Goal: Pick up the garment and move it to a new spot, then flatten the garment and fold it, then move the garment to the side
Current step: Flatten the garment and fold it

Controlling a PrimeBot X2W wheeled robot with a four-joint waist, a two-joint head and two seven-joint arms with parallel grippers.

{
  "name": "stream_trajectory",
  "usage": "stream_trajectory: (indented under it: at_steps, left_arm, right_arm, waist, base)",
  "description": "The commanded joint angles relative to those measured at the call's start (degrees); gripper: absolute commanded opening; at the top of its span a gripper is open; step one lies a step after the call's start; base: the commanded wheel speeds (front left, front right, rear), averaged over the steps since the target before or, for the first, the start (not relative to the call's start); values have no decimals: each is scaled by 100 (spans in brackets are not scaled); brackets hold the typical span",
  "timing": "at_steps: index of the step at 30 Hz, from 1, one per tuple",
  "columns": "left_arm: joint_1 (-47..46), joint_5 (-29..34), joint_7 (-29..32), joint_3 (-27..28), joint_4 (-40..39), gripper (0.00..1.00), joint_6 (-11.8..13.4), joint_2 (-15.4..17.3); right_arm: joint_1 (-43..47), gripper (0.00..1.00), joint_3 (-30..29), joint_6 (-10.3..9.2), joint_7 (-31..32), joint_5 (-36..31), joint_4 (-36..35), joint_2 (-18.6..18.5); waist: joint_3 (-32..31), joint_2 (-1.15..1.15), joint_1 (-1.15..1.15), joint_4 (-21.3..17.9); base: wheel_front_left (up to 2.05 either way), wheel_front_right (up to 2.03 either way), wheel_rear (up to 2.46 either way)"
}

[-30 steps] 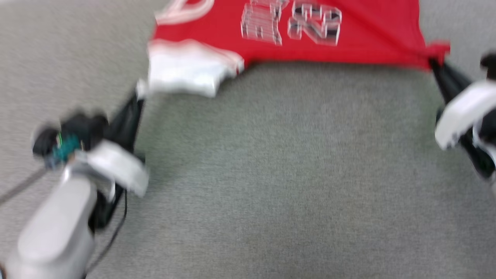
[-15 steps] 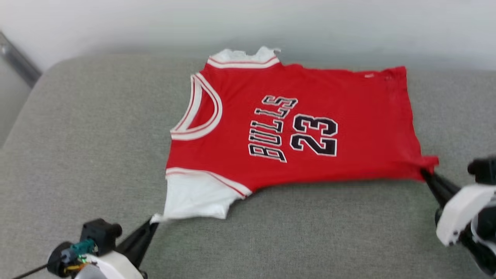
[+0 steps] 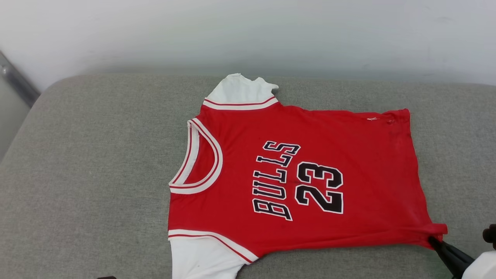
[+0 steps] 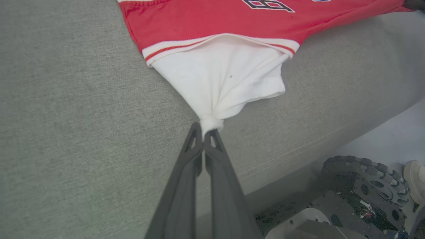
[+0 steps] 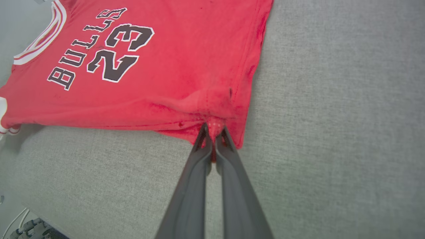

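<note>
The garment (image 3: 310,174), a red basketball-style jersey with white short sleeves, striped trim and black "BULLS 23" lettering, lies spread front-up near the middle of the grey woven-fabric cushion (image 3: 89,174), its neckline toward the cushion's left end; the left gripper (image 4: 207,130) is clenched on the bunched tip of the white sleeve (image 4: 225,83) by the cushion's front edge; the right gripper (image 5: 214,132) is clamped on the red hem corner (image 5: 217,124), also near that front edge. This looks like the flattening step, the near side drawn taut; the fold seems next, calling for both grippers to let go and the left one to re-grip the white sleeve and fold it inward over the jersey's body.
</note>
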Motion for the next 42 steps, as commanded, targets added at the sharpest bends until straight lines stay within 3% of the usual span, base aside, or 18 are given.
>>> stream_trajectory:
  at_steps: [1,10,13,20,33,42]
  left_arm:
    - [101,-39,-9,34,-143,0,9,89]
    - [-308,243,-376,268,-491,0,47,122]
    - [-817,387,-393,454,-701,0,19,146]
    - [-1582,339,-371,731,-554,0,-85,67]
    - [-3020,574,-160,567,585,0,-543,-242]
    - [-3517,855,-320,295,1726,0,-602,-672]
  right_arm:
    - [236,0,-187,-6,76,23,-226,21]
    - [401,0,-730,-7,445,-235,-898,261]
    - [272,0,-1012,-6,655,-367,-1235,468]
    - [-59,0,-1115,-6,1010,-640,-1304,685]
    - [-1087,0,-912,-6,1495,-1161,-937,803]
    - [-1492,0,-740,-6,1565,-1511,-584,817]
  waist:
    - [17,0,1,-40]
    - [167,0,1,-183]
    - [437,0,1,-229]
    - [765,0,1,-290]
    - [1402,0,1,-344]
    - [1531,0,1,-376]
  base:
    - [0,0,0]
    - [0,0,0]
    - [0,0,0]
    - [0,0,0]
    - [0,0,0]
    - [0,0,0]
